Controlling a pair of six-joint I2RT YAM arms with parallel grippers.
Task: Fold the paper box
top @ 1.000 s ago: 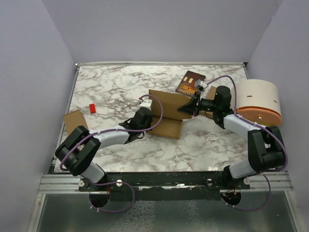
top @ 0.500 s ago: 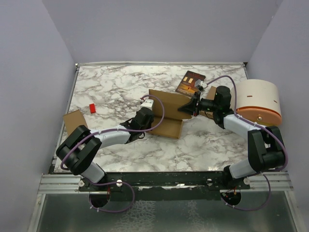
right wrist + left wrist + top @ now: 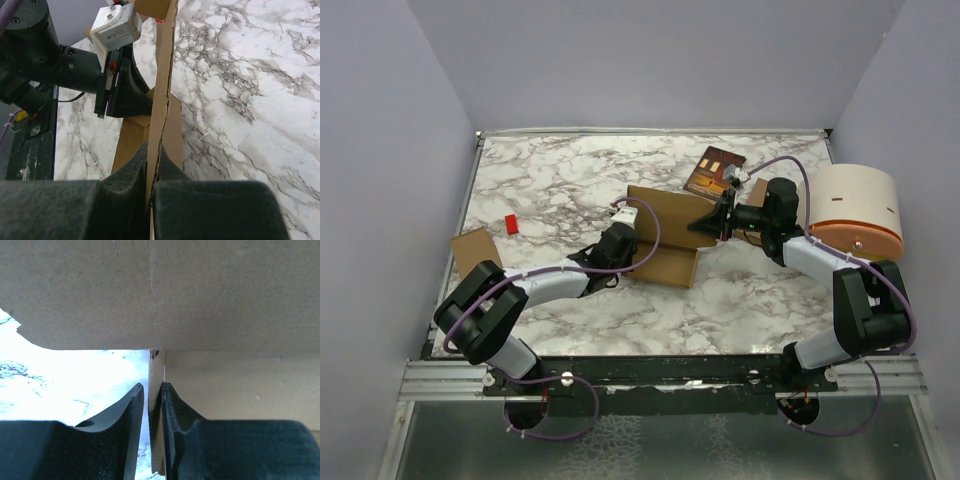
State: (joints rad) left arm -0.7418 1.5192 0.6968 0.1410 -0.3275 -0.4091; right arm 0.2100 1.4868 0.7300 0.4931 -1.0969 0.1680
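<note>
The tan paper box stands partly folded at mid table, with a back panel upright and a lower panel toward me. My left gripper is at the box's left end. In the left wrist view the jaws are slightly open around a thin upright cardboard edge, with the big panel above. My right gripper is shut on the right end of the upright panel. In the right wrist view it pinches that panel edge-on, and the left gripper's fingers show beyond it.
A dark reddish-brown booklet lies just behind the box. A white drum with an orange band stands at the right edge. A small red piece and a separate cardboard piece lie at the left.
The left wrist has shifted very slightly. The box and the right arm have not visibly moved.
</note>
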